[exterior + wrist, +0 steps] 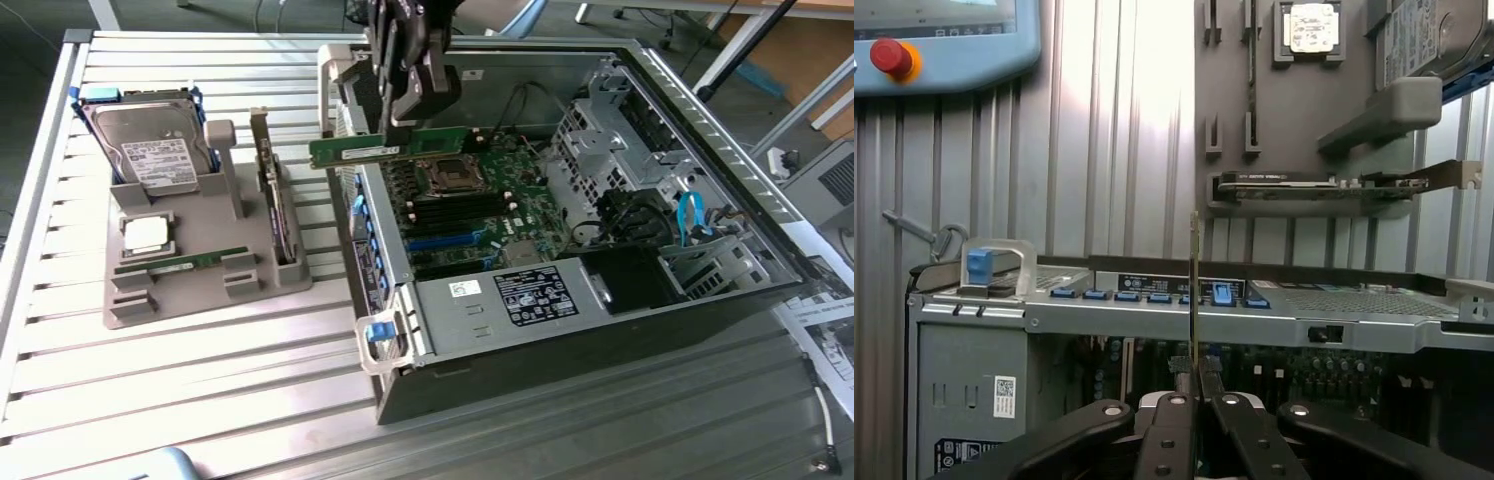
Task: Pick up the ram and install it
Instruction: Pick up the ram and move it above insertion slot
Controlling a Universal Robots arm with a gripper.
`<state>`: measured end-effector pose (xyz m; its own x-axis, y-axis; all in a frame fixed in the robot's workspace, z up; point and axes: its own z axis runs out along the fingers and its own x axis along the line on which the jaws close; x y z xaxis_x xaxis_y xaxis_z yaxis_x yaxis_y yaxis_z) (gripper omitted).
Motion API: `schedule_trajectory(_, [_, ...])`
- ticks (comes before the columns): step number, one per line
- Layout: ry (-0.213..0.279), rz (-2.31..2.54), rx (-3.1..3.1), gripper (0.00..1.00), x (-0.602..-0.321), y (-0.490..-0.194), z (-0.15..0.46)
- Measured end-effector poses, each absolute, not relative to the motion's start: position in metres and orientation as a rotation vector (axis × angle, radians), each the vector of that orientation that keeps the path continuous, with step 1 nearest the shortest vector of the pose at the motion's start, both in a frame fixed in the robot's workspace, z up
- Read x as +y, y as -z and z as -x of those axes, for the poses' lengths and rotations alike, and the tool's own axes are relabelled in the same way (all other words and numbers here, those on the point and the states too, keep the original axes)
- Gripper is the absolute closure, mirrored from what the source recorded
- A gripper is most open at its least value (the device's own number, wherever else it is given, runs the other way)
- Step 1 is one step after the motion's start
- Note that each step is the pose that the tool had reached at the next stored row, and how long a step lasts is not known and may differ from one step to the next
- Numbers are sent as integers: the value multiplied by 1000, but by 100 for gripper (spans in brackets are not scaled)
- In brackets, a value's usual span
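My gripper (400,132) is shut on the ram (350,152), a long thin green stick held level over the left wall of the open computer case (561,290). The stick hangs above the motherboard (497,180), apart from the black memory slots (447,212) below it. In the wrist view the ram (1194,285) shows edge-on as a thin upright line, clamped between the black fingers (1172,425) of the gripper (1196,385), with the case rim beyond it. A second green stick (180,262) lies on the grey parts holder (200,290).
The holder also carries a hard drive (150,145), a square silver processor (144,233) and a dark expansion card (274,195) standing on edge. A blue latch handle (382,335) juts from the case corner. A pendant with a red button (894,57) lies on the slatted table.
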<state>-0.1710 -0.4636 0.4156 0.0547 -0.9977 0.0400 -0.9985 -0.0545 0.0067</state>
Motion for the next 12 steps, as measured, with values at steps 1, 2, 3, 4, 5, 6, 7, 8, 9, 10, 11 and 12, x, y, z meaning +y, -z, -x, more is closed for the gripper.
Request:
schedule_trajectory(1, [-38,-2258,-2137,88,-464,-416,170])
schedule_trajectory(2, [-39,-2257,-2137,88,-464,-416,169])
schedule_trajectory(3, [-39,-2257,-2137,88,-464,-416,168])
schedule_trajectory(4, [-39,-2257,-2137,88,-464,-416,168])
schedule_trajectory(5, [-39,-2257,-2137,88,-464,-416,167])
schedule_trajectory(6, [-39,-2257,-2137,88,-464,-416,166])
schedule_trajectory(7, [-40,-2257,-2137,88,-464,-416,165])
schedule_trajectory(8, [-40,-2257,-2137,88,-464,-416,164])
schedule_trajectory(9, [-40,-2257,-2136,88,-464,-416,163])
schedule_trajectory(10, [-40,-2257,-2136,88,-464,-416,163])
schedule_trajectory(11, [-40,-2256,-2136,88,-464,-416,162])
schedule_trajectory(12, [-41,-2256,-2136,88,-464,-416,161])
